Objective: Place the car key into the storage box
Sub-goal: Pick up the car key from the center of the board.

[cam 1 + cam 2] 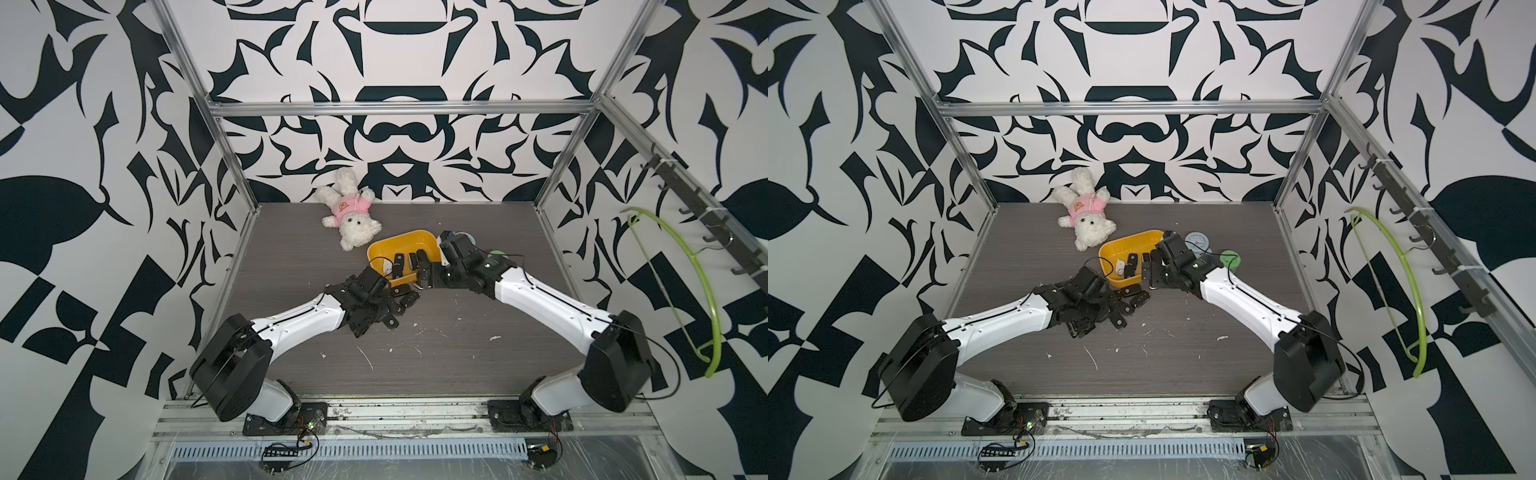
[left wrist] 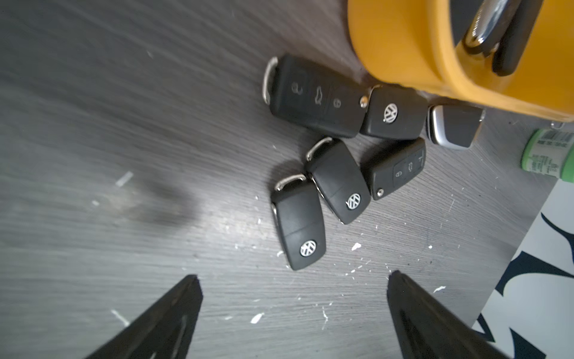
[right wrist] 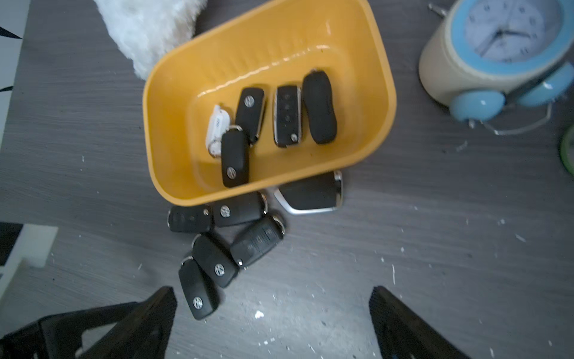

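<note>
Left end effector: jaws wide, empty, just short of the nearest black plastic car key.
Right end effector: jaws wide, empty.
Six keys lie on the grey wood-grain table, clustered beside the shallow yellow-orange plastic storage box; five lie inside.
Recommended: straddle the nearest key's long edges and lift clear of its touching neighbour.

White shells sit between bulky black joints, with thin black cables running alongside.
</note>
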You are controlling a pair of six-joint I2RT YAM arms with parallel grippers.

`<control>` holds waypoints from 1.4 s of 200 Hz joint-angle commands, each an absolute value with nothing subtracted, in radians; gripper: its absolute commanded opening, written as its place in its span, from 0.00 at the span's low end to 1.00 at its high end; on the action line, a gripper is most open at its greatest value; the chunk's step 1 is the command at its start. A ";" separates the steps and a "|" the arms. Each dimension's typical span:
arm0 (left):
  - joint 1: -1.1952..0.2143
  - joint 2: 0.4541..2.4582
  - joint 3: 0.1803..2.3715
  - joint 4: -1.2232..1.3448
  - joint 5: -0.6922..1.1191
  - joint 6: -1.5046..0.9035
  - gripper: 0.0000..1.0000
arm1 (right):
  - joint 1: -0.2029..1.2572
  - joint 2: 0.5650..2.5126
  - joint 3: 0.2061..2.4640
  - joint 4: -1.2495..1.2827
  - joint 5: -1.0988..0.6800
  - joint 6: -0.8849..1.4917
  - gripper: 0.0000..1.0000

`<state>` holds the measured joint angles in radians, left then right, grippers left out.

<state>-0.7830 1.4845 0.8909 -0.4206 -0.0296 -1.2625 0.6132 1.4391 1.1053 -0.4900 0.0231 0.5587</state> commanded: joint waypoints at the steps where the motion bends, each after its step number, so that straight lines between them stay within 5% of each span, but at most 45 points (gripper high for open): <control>1: -0.806 1.522 0.938 -0.511 -0.076 -1.399 0.99 | 0.618 1.323 1.026 -0.493 0.061 0.629 1.00; 55: -0.861 1.592 1.001 -0.559 -0.124 -1.489 0.86 | 0.618 1.175 0.928 -0.521 0.134 0.669 1.00; 103: -0.874 1.680 1.048 -0.557 -0.129 -1.527 0.58 | 0.618 1.181 0.946 -0.518 0.143 0.661 1.00; 280: -0.864 1.817 1.076 -0.558 -0.105 -1.567 0.62 | 0.618 1.158 0.915 -0.533 0.161 0.664 1.00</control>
